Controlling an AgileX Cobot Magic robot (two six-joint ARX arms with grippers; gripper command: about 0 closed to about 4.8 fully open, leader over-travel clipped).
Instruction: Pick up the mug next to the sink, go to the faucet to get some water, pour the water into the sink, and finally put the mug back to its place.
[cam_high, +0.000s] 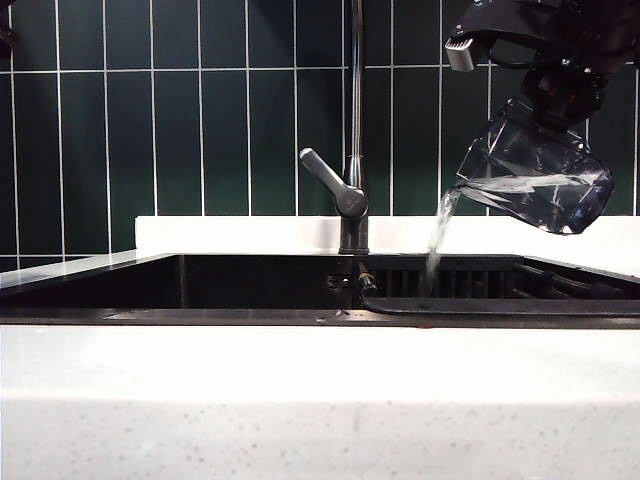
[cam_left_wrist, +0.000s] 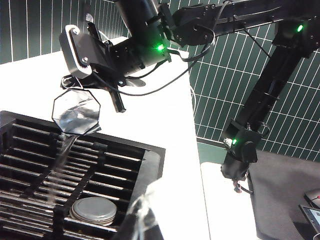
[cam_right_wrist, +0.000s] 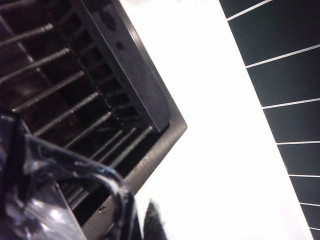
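- One mug, clear glass, hangs tipped above the right end of the sink; one thin stream of water falls from its lip onto the ribbed rack.
- The right gripper is clenched on the mug, high at the right.
- The left gripper shows only as a blur at the bottom edge of the left wrist view; it is closed.
- One faucet stands mid-sink, its single lever angled left.
- One round metal drain cover lies on the rack.
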